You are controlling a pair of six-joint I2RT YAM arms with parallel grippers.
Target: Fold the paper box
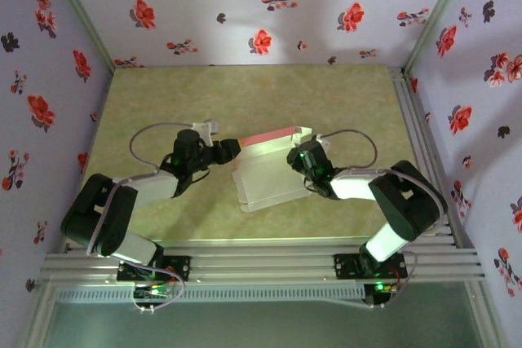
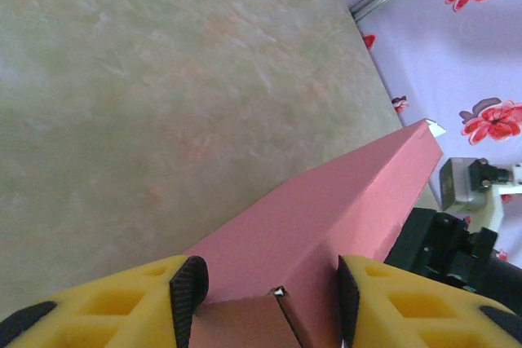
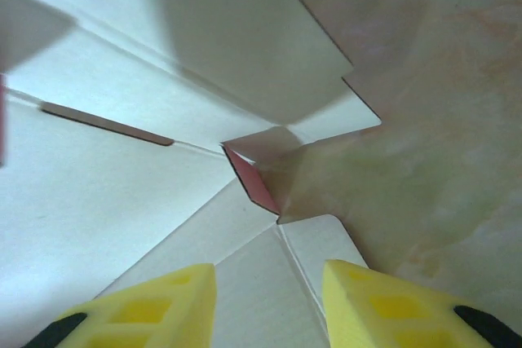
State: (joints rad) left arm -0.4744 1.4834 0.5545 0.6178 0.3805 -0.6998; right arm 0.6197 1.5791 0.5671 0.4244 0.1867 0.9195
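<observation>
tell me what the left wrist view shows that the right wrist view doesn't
Left wrist: the paper box as a salmon-pink raised wall running between the jaws, plus the right arm and floral wall. Right wrist: its whitish inner face with creases, a slot and a pink-backed corner tab. Both: the box, yellow jaws, marbled tabletop.

- No text, label, brand or number is readable on the paper box (image 1: 269,177).
- The flowered walls (image 1: 245,6) and the worktop (image 1: 245,95) carry no legible writing either.
</observation>
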